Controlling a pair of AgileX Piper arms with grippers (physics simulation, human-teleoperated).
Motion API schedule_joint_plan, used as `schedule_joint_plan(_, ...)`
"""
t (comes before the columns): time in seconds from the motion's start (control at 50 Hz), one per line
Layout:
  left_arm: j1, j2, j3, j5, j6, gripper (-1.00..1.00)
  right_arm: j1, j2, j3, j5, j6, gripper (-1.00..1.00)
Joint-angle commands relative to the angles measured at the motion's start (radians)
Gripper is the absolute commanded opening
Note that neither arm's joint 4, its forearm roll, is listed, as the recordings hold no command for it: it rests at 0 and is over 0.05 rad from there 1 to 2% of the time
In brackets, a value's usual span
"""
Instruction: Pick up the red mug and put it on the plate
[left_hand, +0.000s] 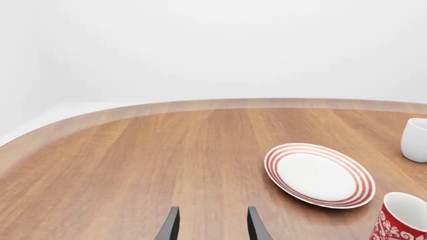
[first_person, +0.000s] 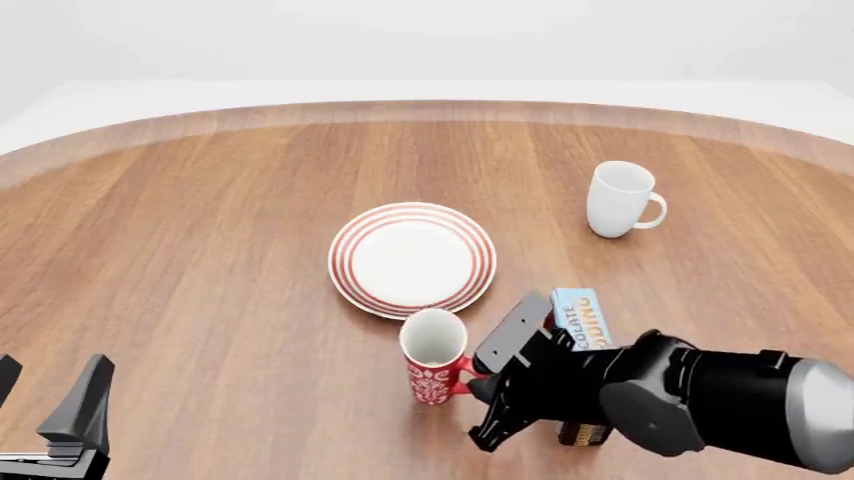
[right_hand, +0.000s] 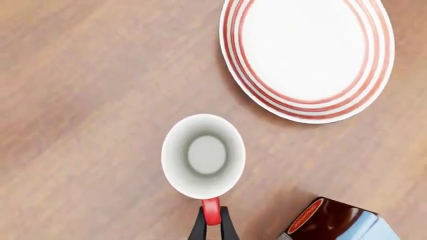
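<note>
Nearest the table's front edge, the right gripper (right_hand: 212, 220) pinches the red mug's (first_person: 434, 356) loop handle between narrow fingers, the mug upright with its handle pointing back toward that arm. Just beyond it, toward the table's middle, lies the plate (first_person: 350, 262) (a short carry forward, I judge). Far off at the front left corner, the left gripper (left_hand: 212, 225) idles, spread wide and empty.

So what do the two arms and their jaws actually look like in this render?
The right arm is matte black, bulky and rounded at the wrist, turning to a smooth silver-grey sleeve toward the frame edge. Its gripper ends in thin black jaws. The left gripper has slim, dark, tapered blade-like jaws. No cables or markings show.
</note>
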Motion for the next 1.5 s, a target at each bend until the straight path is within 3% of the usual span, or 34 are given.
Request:
schedule_joint_plan(0.02, 0.000, 0.000, 0.000, 0.000, 0.000, 1.00, -0.019, -0.094, -0.026, 0.051, -0.021, -1.00)
schedule_joint_plan(0.3, 0.000, 0.000, 0.000, 0.000, 0.000, 1.00, -0.059, -0.186, -0.046, 0.108, -0.067, -1.00)
schedule_joint_plan(0.64, 0.000, 0.000, 0.000, 0.000, 0.000, 1.00, -0.097, -0.253, -0.092, 0.149, -0.068, -1.00)
schedule_joint_plan(1.5, 0.000, 0.000, 0.000, 0.000, 0.000, 1.00, -0.195, -0.028, -0.263, 0.022, -0.139, -1.00)
